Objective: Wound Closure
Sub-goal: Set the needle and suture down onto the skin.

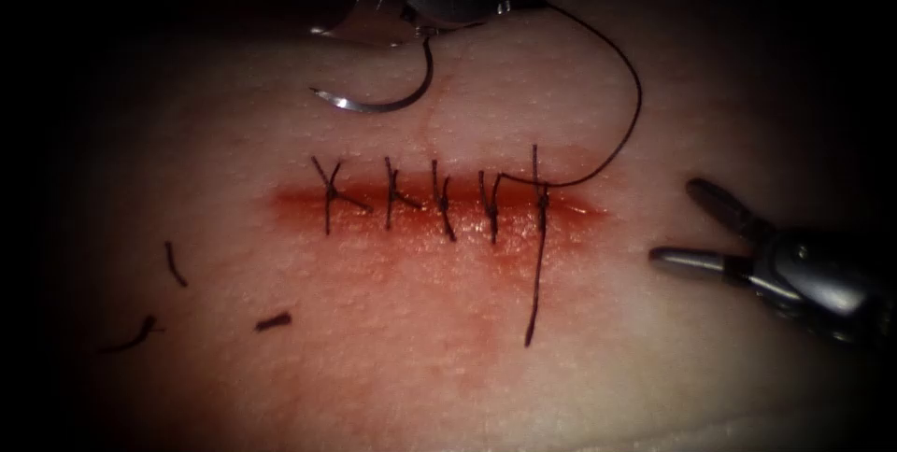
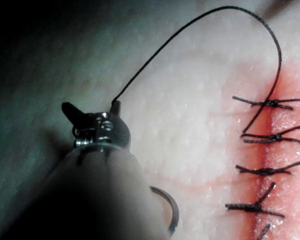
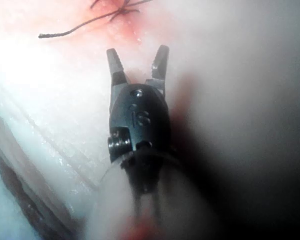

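Left end effector (image 1: 439, 18) open, needle (image 1: 378, 102) hanging by its thread (tip pointing left)

Curved needle (image 1: 383, 102) hanging above sutured cut (image 1: 439, 204)

bare tissue (image 1: 654, 340) right of cut, thread (image 1: 628, 69) arching above

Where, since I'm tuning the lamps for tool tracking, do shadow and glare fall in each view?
Endoscope view: light pools on the tissue around the cut, and the borders go dark. The left tool, in that dimness, is open, with the glinting needle hanging by its thread, clear of the tissue. Right wrist view: glare washes the tissue beside the open, empty right tool. Left wrist view: the left tool's shaft is in shadow.
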{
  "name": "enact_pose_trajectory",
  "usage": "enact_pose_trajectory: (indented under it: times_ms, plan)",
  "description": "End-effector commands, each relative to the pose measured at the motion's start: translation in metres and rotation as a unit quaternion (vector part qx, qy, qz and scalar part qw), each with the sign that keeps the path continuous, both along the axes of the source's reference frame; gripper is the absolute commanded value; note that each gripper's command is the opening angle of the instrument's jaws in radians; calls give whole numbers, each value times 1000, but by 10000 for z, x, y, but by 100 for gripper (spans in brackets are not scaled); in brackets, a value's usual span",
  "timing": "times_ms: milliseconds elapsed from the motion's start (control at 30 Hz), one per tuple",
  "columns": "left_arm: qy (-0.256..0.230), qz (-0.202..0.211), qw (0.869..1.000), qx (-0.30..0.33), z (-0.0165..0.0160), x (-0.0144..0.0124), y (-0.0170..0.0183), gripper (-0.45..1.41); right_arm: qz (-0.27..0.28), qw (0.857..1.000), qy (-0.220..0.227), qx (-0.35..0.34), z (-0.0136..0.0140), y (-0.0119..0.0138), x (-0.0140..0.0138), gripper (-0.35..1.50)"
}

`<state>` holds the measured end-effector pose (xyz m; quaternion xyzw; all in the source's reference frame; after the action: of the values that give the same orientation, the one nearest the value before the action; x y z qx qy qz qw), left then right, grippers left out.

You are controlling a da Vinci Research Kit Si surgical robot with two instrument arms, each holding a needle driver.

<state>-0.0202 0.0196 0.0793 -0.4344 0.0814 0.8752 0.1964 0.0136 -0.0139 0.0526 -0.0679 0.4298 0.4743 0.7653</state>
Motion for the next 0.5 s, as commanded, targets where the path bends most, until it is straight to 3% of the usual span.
enact_pose_trajectory:
  times_ms: [33, 67, 100, 167, 300, 400, 433, 500]
  plan:
    - [-12, 4, 1000, 14, 1, -1, 4, 71, -1, 1000, 5, -1, 7, -2, 7, 145]
    - [-22, 7, 999, 32, -1, 2, 3, 84, 0, 1000, 6, 1, 7, -2, 7, 145]
    - [-40, 20, 998, 54, -9, 10, 5, 113, -1, 1000, 5, -1, 7, -3, 8, 145]
    - [-57, 29, 996, 67, -19, 22, 10, 125, -3, 1000, 3, -3, 7, -2, 8, 145]
    - [-73, 33, 993, 90, -48, 52, 18, 131, -9, 1000, 0, -9, 9, -4, 9, 145]
    - [-77, 16, 993, 85, -68, 70, 23, 128, -9, 1000, 1, -11, 10, -6, 10, 145]
    - [-88, -3, 993, 78, -89, 89, 23, 125, -12, 1000, 7, -13, 12, -10, 13, 143]
    - [-84, -3, 994, 73, -94, 95, 22, 125, -13, 1000, 9, -14, 12, -11, 14, 143]
